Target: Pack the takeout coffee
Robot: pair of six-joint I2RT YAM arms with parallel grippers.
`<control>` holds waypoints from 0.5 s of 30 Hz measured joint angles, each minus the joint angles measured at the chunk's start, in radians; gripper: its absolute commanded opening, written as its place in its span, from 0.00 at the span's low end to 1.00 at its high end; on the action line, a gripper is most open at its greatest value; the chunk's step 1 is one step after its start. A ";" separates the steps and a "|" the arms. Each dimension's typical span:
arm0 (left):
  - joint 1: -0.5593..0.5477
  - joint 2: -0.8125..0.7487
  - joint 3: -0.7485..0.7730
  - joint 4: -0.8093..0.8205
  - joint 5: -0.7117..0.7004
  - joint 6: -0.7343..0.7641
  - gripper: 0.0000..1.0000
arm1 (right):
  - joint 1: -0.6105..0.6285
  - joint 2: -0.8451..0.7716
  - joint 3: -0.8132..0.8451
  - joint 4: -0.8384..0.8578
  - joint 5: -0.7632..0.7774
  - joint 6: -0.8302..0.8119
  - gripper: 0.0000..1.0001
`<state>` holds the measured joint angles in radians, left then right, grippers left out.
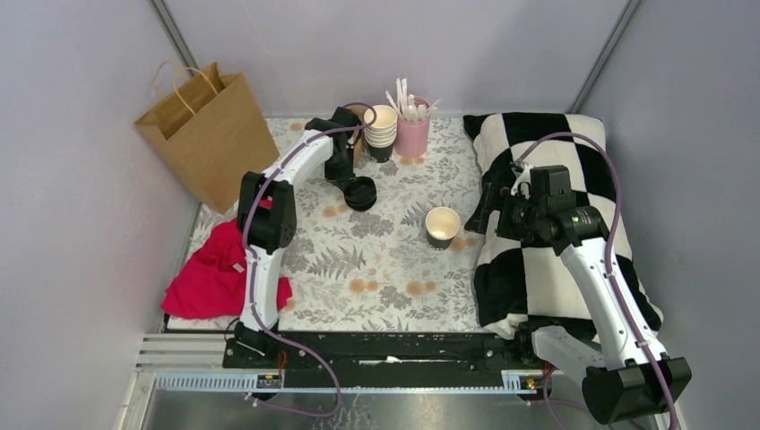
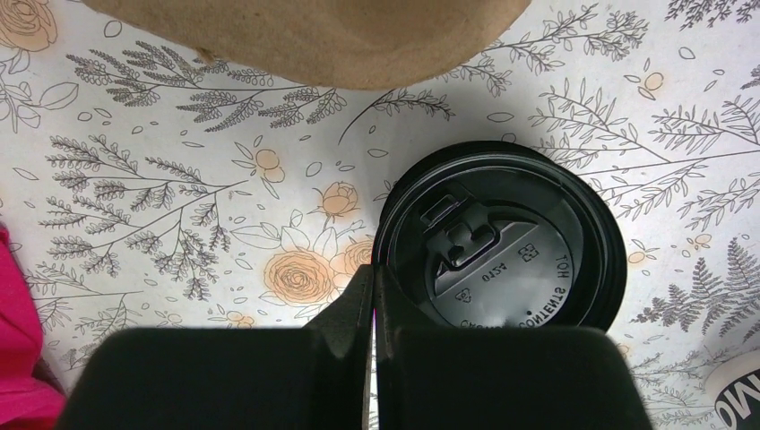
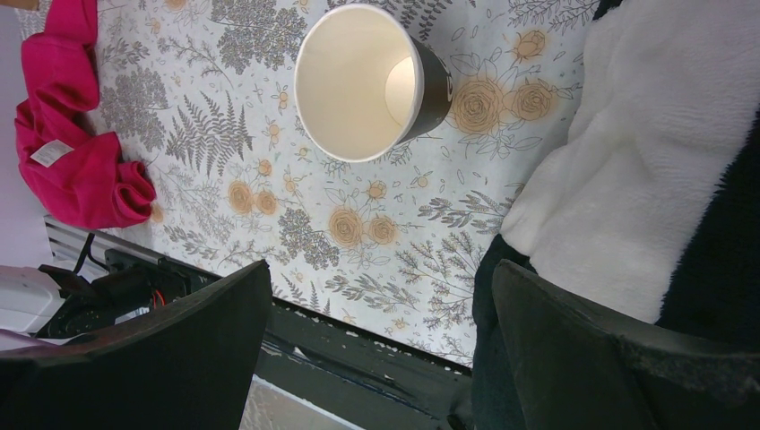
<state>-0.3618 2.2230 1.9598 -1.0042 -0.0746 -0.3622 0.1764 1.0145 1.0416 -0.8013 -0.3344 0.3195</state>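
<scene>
Subject of the task: the paper cup (image 1: 442, 226) stands upright, open and uncapped, on the floral tablecloth (image 1: 385, 269). It sits right of centre, just beside the edge of the checkered cushion (image 1: 556, 224). Its cream interior appears empty.

The black lid (image 2: 502, 260) lies apart from the cup, to its left on the cloth, sip-hole face up. From above it reads as the top of a low dark pile, though I cannot confirm how many lie under it.

My left gripper (image 2: 373, 273) is at the lid's left rim with its jaws pressed together. Their tips meet the rim, but I cannot tell whether the thin edge is caught between them.

My right gripper (image 3: 381, 269) hangs over the right edge of the cloth, just right of the cup, jaws spread wide and holding nothing.

Step in hand, in my judgement: securing one lid so the cup can be capped. Packing has not begun; the brown paper bag (image 1: 208, 134) stands open at the far left, well apart from the cup.

Next move calls for lifting straight up, checking that one lid alone comes away, then carrying it level to the cup while my right side steadies the wall.

Also present: nested cups (image 1: 382, 125), a pink holder (image 1: 413, 134) and a red cloth (image 1: 215, 273).
</scene>
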 measured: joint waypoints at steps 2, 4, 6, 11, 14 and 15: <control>0.000 0.000 0.005 -0.001 -0.001 0.000 0.00 | 0.000 0.000 0.000 0.001 0.000 0.000 1.00; 0.000 0.000 0.010 0.000 -0.001 0.000 0.00 | 0.000 0.000 0.000 0.002 0.000 0.000 1.00; 0.000 0.000 0.011 -0.001 -0.001 -0.001 0.00 | 0.000 0.000 0.000 0.003 0.000 0.000 1.00; 0.000 0.000 0.019 -0.008 -0.001 -0.005 0.00 | 0.000 0.000 0.000 0.004 0.000 0.000 1.00; 0.000 -0.002 0.030 -0.019 -0.006 -0.011 0.00 | 0.000 0.003 0.000 0.007 -0.001 0.000 1.00; 0.000 -0.003 0.031 -0.020 -0.009 -0.013 0.00 | 0.000 0.004 -0.002 0.008 -0.001 0.000 1.00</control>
<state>-0.3618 2.2200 1.9907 -1.0245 -0.0837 -0.3756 0.1764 1.0183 1.0397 -0.7937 -0.3355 0.3191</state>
